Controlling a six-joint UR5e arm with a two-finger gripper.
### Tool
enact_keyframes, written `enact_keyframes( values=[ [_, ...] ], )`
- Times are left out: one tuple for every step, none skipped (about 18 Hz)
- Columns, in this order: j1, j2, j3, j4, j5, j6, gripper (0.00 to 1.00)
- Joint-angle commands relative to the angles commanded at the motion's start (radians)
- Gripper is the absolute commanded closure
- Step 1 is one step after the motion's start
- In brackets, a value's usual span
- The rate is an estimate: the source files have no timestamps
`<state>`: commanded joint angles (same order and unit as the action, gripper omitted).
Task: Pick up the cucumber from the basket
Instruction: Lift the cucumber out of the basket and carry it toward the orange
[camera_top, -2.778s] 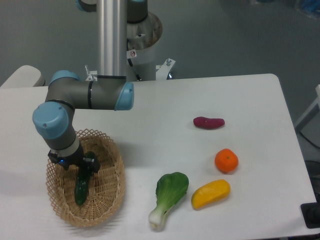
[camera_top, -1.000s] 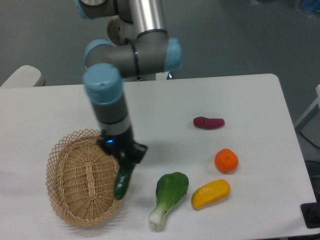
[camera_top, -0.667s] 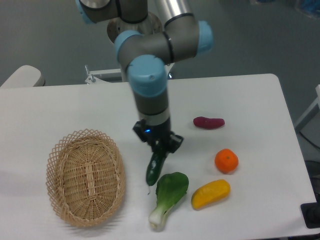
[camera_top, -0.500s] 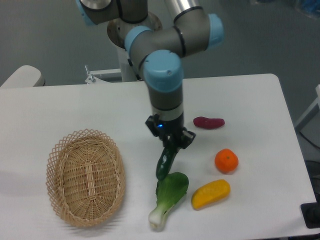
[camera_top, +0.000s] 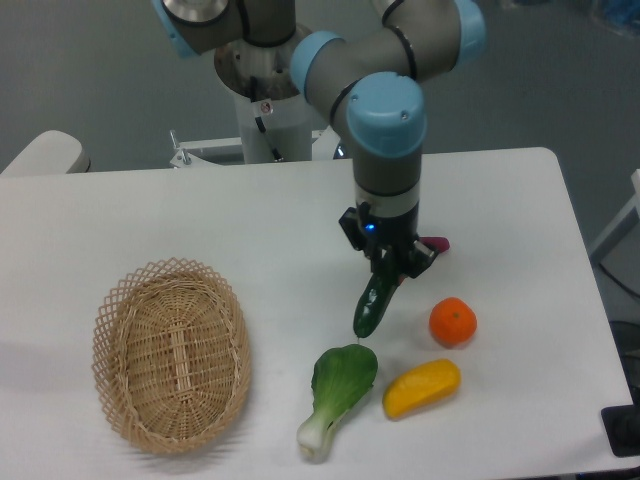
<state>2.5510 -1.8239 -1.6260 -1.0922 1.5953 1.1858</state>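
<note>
The hand (camera_top: 392, 272) hides most of the purple sweet potato (camera_top: 437, 244).

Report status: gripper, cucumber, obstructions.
Gripper shut on cucumber. Cucumber hanging clear of basket, above bok choy. Orange close by, nothing touching.

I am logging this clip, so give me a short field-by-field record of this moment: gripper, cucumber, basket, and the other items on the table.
gripper: two-finger gripper shut on the cucumber's upper end
cucumber: slim dark green glossy cucumber hanging tilted, above the table, out of the basket
basket: oval light tan woven wicker basket at the table's left, nothing inside
other items: leafy green bok choy with white stem, yellow oblong vegetable, round orange fruit, purple oblong vegetable partly hidden behind the gripper
table: white table
</note>
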Motion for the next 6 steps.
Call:
enact_keyframes(
  values=[
    [0.006, 0.0, 0.0, 0.0, 0.0, 0.002, 0.8],
    [0.011, 0.002, 0.002, 0.0, -0.002, 0.005, 0.8],
    [0.012, 0.002, 0.003, 0.0, -0.002, 0.011, 0.8],
    [0.012, 0.0, 0.006, 0.0, -0.002, 0.015, 0.8],
    [0.012, -0.002, 0.014, 0.0, -0.002, 0.015, 0.8],
    [0.012, -0.002, 0.017, -0.002, 0.0, 0.015, 0.8]
  ],
)
